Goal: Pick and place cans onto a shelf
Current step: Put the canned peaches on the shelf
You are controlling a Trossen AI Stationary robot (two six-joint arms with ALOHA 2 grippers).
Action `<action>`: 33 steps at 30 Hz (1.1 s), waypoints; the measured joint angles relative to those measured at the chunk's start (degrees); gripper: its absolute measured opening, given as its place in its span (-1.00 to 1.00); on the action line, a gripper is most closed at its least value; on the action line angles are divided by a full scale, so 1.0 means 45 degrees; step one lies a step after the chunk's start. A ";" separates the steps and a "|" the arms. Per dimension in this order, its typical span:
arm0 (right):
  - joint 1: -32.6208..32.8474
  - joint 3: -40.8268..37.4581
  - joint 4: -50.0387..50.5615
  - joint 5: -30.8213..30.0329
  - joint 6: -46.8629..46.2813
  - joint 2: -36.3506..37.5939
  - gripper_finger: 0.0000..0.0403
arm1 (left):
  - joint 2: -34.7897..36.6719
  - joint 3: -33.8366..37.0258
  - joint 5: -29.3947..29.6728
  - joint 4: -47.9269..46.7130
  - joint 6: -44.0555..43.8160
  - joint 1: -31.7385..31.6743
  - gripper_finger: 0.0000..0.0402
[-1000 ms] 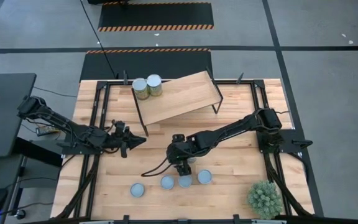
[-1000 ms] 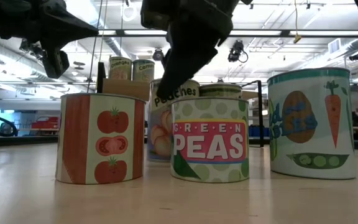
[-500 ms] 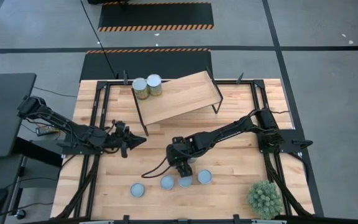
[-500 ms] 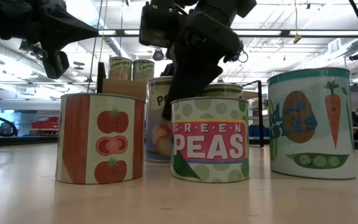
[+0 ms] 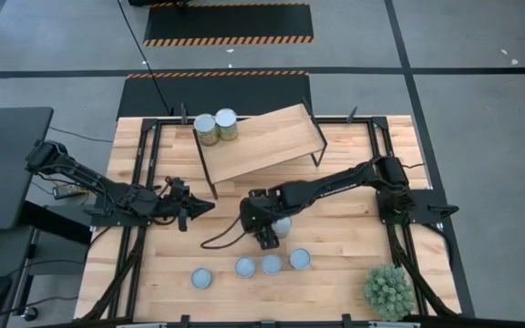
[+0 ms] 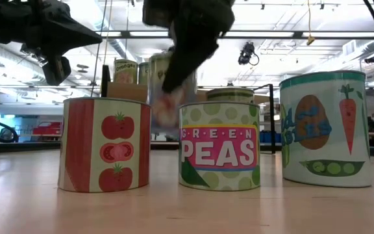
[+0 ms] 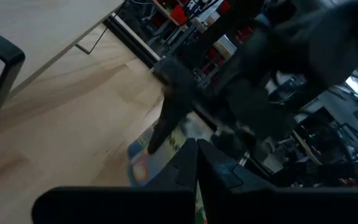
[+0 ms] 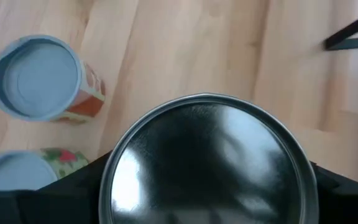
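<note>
Right wrist view shows the right claw point(image 8: 207, 205) clamped around a silvery-topped cylindrical tin point(image 8: 207, 165), lifted off the table. Carry it level and high enough to clear the light wood shelf point(image 5: 262, 141) edge; the left claw is closed and empty.

The shelf point(image 5: 261, 141) stands at the far middle of the tabletop point(image 5: 354, 232), with two cans point(image 5: 217, 127) side by side on its left end. Four more cans point(image 5: 258, 265) stand in a row near the front edge. Between row and shelf, the right gripper point(image 5: 267, 233) holds a can point(image 8: 207, 163) above the tabletop. The left gripper point(image 5: 190, 207) hangs left of it, beside the shelf's left end. A plant ball point(image 5: 388, 290) sits at the front right corner.
</note>
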State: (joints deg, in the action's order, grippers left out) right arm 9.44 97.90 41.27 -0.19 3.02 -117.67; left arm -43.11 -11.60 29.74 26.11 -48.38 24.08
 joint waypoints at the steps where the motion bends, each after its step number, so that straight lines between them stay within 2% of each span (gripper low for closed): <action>1: -0.0091 0.0351 0.0290 0.0004 0.0067 0.0005 0.54 | 0.0000 0.0000 -0.0005 -0.0029 -0.0022 0.0000 -0.92; 11: -0.1353 0.3729 0.3597 0.0053 0.1041 0.0330 0.54 | 0.0003 0.0000 -0.0010 -0.0221 -0.0033 0.0000 -0.92; 16: -0.2244 0.5227 0.4617 0.1405 0.1384 0.0524 0.55 | 0.0005 0.0000 -0.0024 -0.0225 -0.0102 0.0000 -0.92; 20: -0.2851 0.6197 0.5471 0.1657 0.2848 0.0583 0.55 | 0.0005 0.0000 -0.0019 -0.0324 -0.0015 -0.0024 -0.92; 26: -0.4619 0.6568 0.5900 0.1626 0.5265 0.0588 0.55 | 0.0000 0.0000 0.0241 -0.0201 -0.0103 -0.0264 -0.92; 33: -0.7020 0.6526 0.5415 0.1937 0.6970 0.0588 0.55 | 0.0000 0.0000 0.0758 -0.0160 -0.0105 -0.0398 -0.92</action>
State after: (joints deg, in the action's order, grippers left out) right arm -22.15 127.27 65.64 8.53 34.38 -115.02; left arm -43.11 -11.60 33.15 25.39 -48.85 22.28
